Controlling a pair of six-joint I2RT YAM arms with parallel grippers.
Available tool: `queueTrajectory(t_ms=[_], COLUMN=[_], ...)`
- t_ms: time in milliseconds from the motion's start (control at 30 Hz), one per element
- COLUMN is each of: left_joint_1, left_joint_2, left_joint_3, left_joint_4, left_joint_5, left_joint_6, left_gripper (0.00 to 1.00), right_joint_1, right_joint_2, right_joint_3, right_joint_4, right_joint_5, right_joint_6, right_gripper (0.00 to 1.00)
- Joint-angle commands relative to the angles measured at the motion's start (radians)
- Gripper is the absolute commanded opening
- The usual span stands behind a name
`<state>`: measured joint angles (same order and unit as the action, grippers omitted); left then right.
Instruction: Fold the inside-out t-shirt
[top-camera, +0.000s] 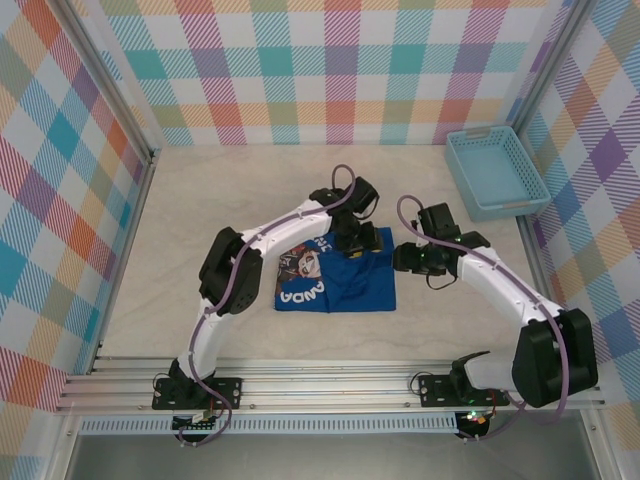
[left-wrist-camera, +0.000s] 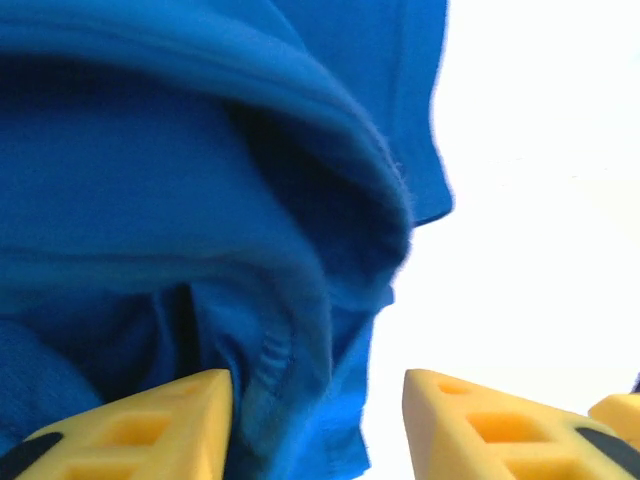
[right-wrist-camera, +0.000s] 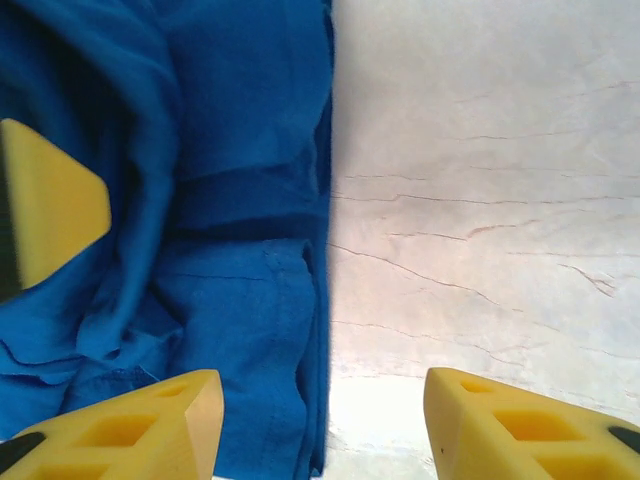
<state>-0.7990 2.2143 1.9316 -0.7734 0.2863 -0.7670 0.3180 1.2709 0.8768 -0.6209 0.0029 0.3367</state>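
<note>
Left gripper (left-wrist-camera: 316, 428) spread wide, fold of blue t-shirt (left-wrist-camera: 150, 200) loose between its fingers, right gripper (right-wrist-camera: 322, 418) wide apart, empty, cloth edge ahead-left

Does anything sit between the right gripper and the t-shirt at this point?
Nothing visible does. The right gripper hangs open at the right edge of the t-shirt, half over cloth, half over bare table. The basket stands apart in the far right corner.
</note>
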Motion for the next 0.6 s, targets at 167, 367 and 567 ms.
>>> queueTrajectory(t_ms=[167, 367, 567], left_joint_1=[-0.031, -0.013, 0.066], left_joint_2=[0.014, -0.076, -0.409], left_joint_3=[0.065, 0.077, -0.359], left_joint_4=[0.073, -0.02, 0.07], left_joint_5=[0.094, 0.023, -0.135], left_joint_6=[-0.018, 0.138, 0.232], left_gripper=[0.6, 0.65, 0.79], right_joint_1=[-0.03, -0.032, -0.028], right_joint_2=[-0.148, -0.179, 0.007], right_joint_3=[-0.03, -0.043, 0.004], right_joint_4=[-0.058, -0.032, 0.218], right_joint_5=[0.085, 0.02, -0.235], right_joint_6=[0.069, 0.091, 0.11], right_gripper=[0.56, 0.57, 0.67])
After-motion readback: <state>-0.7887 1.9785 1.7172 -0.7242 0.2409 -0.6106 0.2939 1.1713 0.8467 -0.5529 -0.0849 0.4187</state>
